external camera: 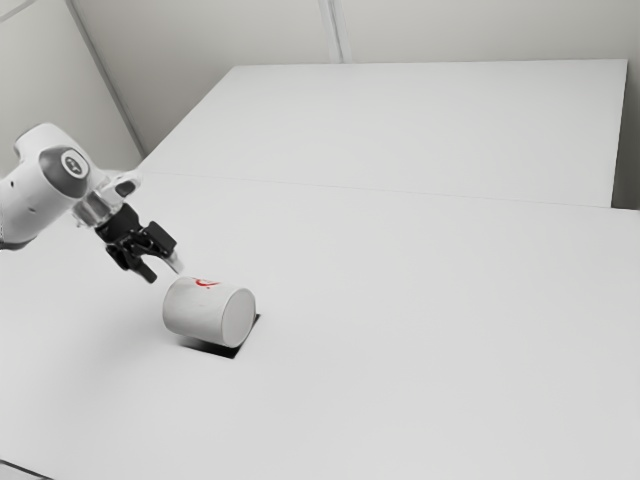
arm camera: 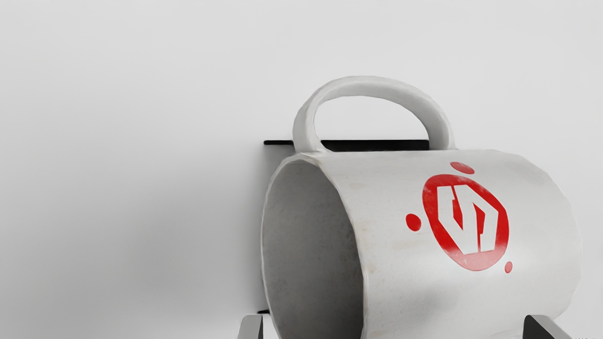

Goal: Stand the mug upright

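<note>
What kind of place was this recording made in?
Probably a simulated robotics lab or test room: a robot arm reaches over a broad white table, plain pale walls stand behind it, and a mug lies on its side as a test object.

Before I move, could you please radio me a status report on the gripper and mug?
Gripper open, close to the white mug with red logo. Mug on its side, not upright. Black patch beneath looks flat, probably no obstacle.

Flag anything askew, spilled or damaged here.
The mug lies on its side instead of standing on its base, so it looks tipped over; a black patch shows beneath it. I see no spill or crack.
</note>
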Robot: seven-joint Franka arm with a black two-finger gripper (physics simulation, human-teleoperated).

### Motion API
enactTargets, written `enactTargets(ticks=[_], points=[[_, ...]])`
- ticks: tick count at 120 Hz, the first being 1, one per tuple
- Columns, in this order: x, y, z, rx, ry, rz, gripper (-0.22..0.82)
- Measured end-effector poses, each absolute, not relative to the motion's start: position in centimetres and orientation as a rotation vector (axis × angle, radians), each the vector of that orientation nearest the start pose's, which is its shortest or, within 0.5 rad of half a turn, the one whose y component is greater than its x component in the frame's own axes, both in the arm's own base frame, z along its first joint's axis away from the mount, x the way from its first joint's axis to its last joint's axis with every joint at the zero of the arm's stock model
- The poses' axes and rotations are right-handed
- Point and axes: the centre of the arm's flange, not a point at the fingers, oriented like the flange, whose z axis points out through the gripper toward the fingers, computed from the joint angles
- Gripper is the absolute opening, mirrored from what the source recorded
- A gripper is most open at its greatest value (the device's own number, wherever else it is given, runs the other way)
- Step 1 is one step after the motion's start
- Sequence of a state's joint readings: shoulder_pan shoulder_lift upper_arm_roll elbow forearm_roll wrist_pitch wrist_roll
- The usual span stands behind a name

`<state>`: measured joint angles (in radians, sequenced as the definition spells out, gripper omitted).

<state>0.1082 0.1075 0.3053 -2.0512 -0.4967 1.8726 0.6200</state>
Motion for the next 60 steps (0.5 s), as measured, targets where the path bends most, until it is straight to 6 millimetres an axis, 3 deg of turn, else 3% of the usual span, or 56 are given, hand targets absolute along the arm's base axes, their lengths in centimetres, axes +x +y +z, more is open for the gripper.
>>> enactTargets(ticks=[33,60], points=[[51.3,19.4,33.2,-3.923,-0.003,-0.027,0.6],[50.6,18.8,30.7,-4.054,0.083,-0.136,0.6]])
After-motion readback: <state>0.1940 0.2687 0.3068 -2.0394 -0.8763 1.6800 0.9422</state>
